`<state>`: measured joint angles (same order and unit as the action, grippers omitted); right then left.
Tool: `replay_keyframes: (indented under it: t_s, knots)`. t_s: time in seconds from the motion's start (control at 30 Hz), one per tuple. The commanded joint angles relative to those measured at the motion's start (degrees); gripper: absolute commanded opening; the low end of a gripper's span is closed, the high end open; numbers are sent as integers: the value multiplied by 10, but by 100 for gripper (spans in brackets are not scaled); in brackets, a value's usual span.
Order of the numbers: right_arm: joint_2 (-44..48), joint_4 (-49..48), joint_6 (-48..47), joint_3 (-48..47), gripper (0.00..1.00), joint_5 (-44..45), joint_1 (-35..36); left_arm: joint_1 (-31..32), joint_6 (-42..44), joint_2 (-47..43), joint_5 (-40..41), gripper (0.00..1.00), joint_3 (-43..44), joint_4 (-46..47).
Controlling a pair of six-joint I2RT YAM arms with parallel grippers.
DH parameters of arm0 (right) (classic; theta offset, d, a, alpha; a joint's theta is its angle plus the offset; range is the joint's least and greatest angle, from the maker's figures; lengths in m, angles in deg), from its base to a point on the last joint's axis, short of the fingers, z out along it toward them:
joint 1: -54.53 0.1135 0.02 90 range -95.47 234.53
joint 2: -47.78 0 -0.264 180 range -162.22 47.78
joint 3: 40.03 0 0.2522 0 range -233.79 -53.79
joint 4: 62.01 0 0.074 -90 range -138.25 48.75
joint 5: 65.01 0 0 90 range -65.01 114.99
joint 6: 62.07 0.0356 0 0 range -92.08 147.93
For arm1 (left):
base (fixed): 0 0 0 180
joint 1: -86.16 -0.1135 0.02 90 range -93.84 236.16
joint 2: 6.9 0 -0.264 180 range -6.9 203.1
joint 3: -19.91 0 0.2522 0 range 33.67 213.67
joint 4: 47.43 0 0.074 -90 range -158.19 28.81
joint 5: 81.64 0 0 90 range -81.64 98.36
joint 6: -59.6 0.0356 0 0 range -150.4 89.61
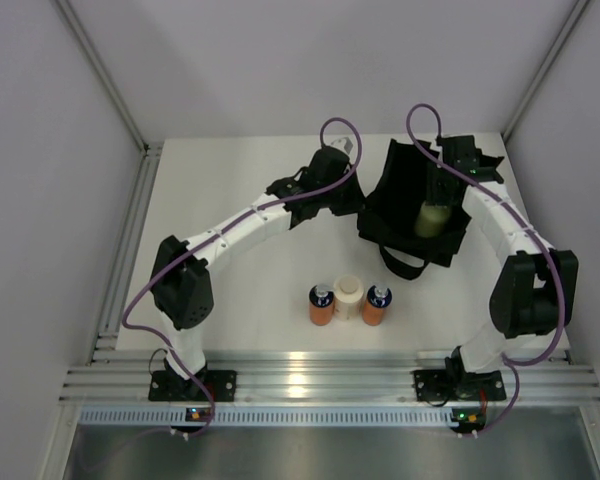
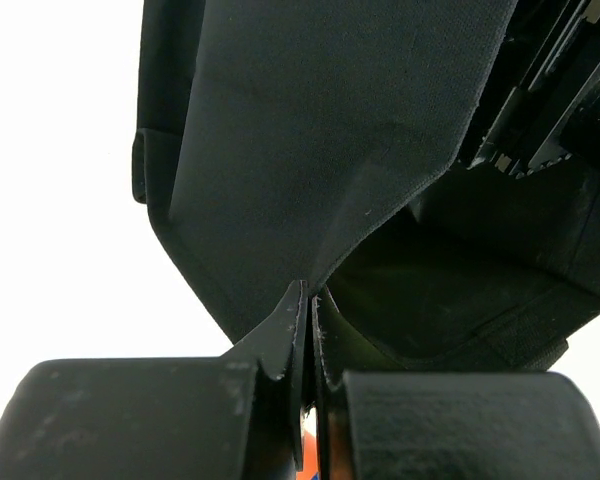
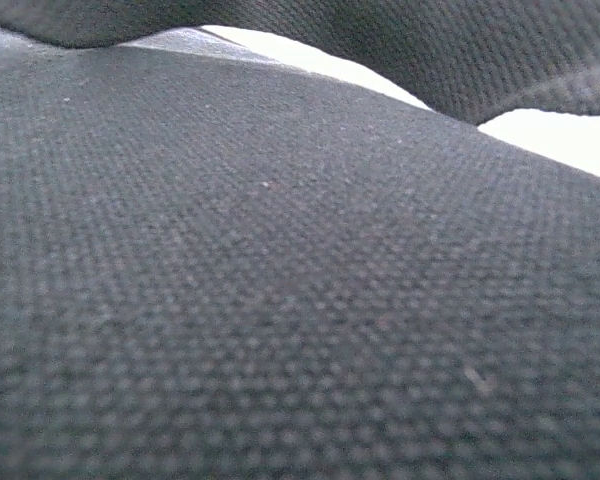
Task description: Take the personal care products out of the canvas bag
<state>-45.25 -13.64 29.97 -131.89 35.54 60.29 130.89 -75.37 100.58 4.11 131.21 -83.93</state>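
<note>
The black canvas bag (image 1: 398,185) stands open at the back right of the table. It fills the left wrist view (image 2: 280,150) and the right wrist view (image 3: 280,300). My left gripper (image 1: 358,200) is shut on the bag's left rim (image 2: 310,292). My right gripper (image 1: 439,193) reaches down into the bag, just above the yellow-green bottle (image 1: 432,219) inside. Its fingers are hidden by fabric. Two orange bottles with dark blue caps (image 1: 321,305) (image 1: 376,305) and the beige cylinder (image 1: 348,297) stand in a row on the table in front of the bag.
The bag's strap handle (image 1: 405,264) lies loose on the table at its near side. Grey walls close in the table on the left, back and right. An aluminium rail (image 1: 310,380) runs along the near edge.
</note>
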Motion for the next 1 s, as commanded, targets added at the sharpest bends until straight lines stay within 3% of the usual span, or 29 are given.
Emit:
replay_keyframes:
  t_s: [0.0, 0.1, 0.27, 0.3, 0.97]
  knots:
    - [-10, -2, 3, 6, 43, -38, -12, 4, 0, -12, 12, 0, 5, -20]
    - [-4, -2, 2, 15, 34, -41, -11, 4, -1, -14, 11, 0, 5, -20]
    - [27, -16, -2, 26, 2, -56, -11, 4, -1, -17, 16, 0, 7, -20]
    - [34, -24, -2, 27, 0, -68, -11, 4, -2, -16, 16, 0, 7, -20]
    - [137, -30, 6, -45, 0, -62, 9, 4, -9, -15, 28, 0, 16, -19]
